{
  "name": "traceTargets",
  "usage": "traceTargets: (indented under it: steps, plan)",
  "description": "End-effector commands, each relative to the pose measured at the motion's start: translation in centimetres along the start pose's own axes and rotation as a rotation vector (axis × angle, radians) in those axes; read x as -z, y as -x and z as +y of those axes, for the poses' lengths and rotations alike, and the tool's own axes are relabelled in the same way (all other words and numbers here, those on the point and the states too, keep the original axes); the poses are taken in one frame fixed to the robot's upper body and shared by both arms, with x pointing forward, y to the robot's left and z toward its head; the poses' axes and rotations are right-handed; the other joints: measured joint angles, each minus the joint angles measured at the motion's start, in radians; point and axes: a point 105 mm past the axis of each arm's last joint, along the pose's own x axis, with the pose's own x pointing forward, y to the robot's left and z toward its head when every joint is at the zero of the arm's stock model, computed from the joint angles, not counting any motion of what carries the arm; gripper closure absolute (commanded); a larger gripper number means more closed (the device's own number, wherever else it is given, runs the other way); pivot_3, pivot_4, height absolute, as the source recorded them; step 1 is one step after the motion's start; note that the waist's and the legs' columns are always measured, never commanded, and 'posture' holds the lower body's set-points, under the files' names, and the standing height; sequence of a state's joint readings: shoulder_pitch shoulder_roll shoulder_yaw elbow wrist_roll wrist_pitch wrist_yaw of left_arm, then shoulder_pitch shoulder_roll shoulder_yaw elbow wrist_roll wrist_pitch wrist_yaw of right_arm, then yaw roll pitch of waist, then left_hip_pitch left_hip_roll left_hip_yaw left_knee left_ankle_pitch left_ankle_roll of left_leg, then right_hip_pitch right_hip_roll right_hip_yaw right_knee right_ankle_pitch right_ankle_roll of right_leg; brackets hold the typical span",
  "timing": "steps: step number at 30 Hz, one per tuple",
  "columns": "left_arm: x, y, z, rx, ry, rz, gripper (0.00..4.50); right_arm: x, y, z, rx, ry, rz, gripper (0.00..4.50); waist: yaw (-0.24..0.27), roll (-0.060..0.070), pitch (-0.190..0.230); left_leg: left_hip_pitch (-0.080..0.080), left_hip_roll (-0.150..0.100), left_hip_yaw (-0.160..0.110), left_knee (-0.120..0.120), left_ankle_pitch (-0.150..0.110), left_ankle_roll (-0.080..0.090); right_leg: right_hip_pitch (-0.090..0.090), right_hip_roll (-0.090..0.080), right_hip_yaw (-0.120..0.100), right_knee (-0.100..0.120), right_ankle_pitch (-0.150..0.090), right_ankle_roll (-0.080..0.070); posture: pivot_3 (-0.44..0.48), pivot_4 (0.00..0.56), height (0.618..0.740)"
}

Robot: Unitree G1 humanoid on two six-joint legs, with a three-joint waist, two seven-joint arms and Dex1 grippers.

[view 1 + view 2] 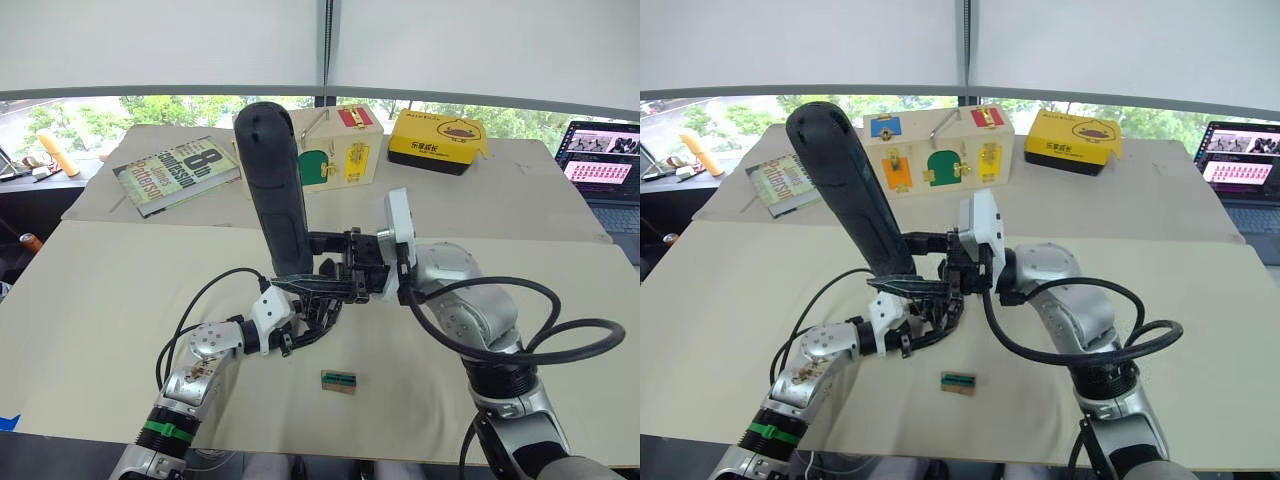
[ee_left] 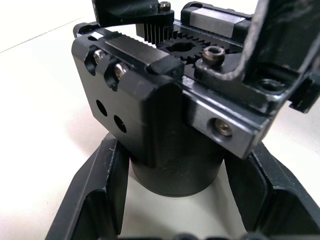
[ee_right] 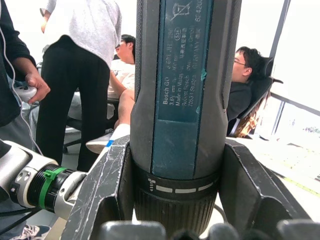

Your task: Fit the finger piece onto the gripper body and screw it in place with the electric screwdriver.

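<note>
I see the gripper body [image 2: 165, 100] near the middle of the tan table [image 1: 100, 300], and I place the other things from it. My left gripper [image 1: 300, 325] comes in from the left and holds the gripper body tight. In the left wrist view its two black fingers [image 2: 95, 195] press on both sides of the round bottom part. I can see little gear teeth and small screws on top of the gripper body.

My right gripper [image 1: 350, 265] comes in from the right of the gripper body. It is closed around the electric screwdriver [image 1: 278, 190]. In the right wrist view both fingers [image 3: 102, 190] hug the thick blue-black tool. The tool stands almost upright, just above the gripper body, with its round end up high. Its low end goes down to the top of the gripper body. I cannot tell if the bit touches a screw.

A small green and tan piece [image 1: 339, 381] lies flat on the table, close to the gripper body on the side nearest me. Far behind the gripper body sit a wooden latch box [image 1: 938, 148], a book [image 1: 175, 173] and a yellow box [image 1: 436, 140]. A laptop [image 1: 603, 175] is far off to the right.
</note>
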State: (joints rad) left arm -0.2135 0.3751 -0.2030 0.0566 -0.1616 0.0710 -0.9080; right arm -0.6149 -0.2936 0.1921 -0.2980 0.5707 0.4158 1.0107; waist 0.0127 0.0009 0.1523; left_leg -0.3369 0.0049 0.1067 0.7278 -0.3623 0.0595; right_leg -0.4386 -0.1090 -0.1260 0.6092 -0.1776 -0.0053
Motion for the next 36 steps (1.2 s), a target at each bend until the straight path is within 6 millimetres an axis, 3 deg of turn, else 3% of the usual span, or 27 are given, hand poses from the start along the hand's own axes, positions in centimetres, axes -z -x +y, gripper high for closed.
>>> traceTargets:
  steps: [1,36]
  plan:
    - [3.0,-0.2,-1.9,0.062,0.103,0.097,2.23,-1.4,-0.2,0.2,-0.017,0.070,-0.051,2.57,0.000,0.000,0.000,0.000,0.000,0.000,0.000,0.000,0.000,0.000,0.000,0.000,0.000,0.000,0.000,0.000,0.150,0.740]
    - [3.2,0.0,-2.1,0.063,0.114,0.104,2.23,-0.2,-0.3,0.4,-0.024,0.076,-0.023,2.57,-0.001,0.000,0.000,0.000,0.000,0.000,0.000,0.000,0.000,0.000,0.000,0.000,0.000,0.000,0.000,0.000,0.150,0.740]
